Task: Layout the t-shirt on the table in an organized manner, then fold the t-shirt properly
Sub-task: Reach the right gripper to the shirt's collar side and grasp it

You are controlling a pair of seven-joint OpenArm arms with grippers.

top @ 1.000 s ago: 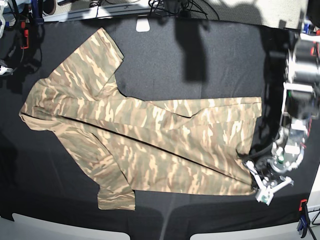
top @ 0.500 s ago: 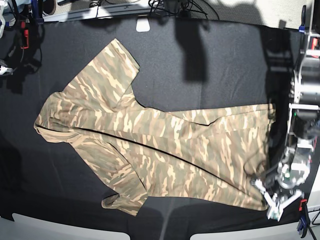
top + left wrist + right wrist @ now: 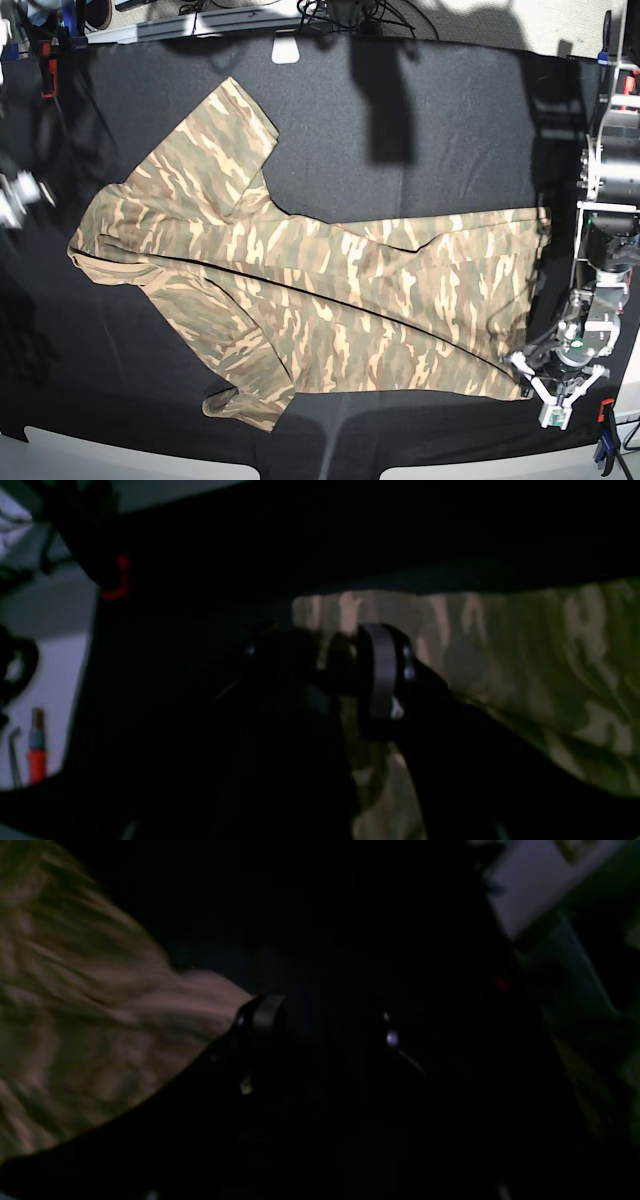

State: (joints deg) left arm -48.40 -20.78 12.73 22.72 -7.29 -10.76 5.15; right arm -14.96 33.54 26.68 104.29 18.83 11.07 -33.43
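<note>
In the left wrist view, the scene is dim. The table (image 3: 200, 555), covered in black cloth, fills most of the frame. The t-shirt (image 3: 525, 670) is seen at the right, its camouflage cloth lying flat on the black cover. The left gripper (image 3: 330, 670) is seen just at the shirt's edge; its fingers (image 3: 382, 670) stand apart with shirt cloth visible between them, but whether any cloth is pinched cannot be told. Beyond the table's edge at the left, a pale floor (image 3: 45, 670) is shown, with a red-handled tool (image 3: 36, 747) lying on it and a red clamp (image 3: 117, 577) at the table's rim.

In the right wrist view, almost everything is dark. Blurred camouflage cloth of the t-shirt (image 3: 75, 1030) is seen at the left. The right gripper (image 3: 325, 1025) is shown over bare black cloth beside the shirt, its fingers (image 3: 265, 1015) spread wide with nothing between them. A pale surface (image 3: 530, 885) is seen at the upper right.

In the base view, the t-shirt (image 3: 320, 290) is laid lengthwise across the table (image 3: 440, 130), collar toward the frame's left, hem toward its right, with one sleeve pointing up and the other folded at the bottom. The left gripper (image 3: 555, 385) is placed at the hem's lower corner. Cables (image 3: 340, 12) are seen beyond the far edge.
</note>
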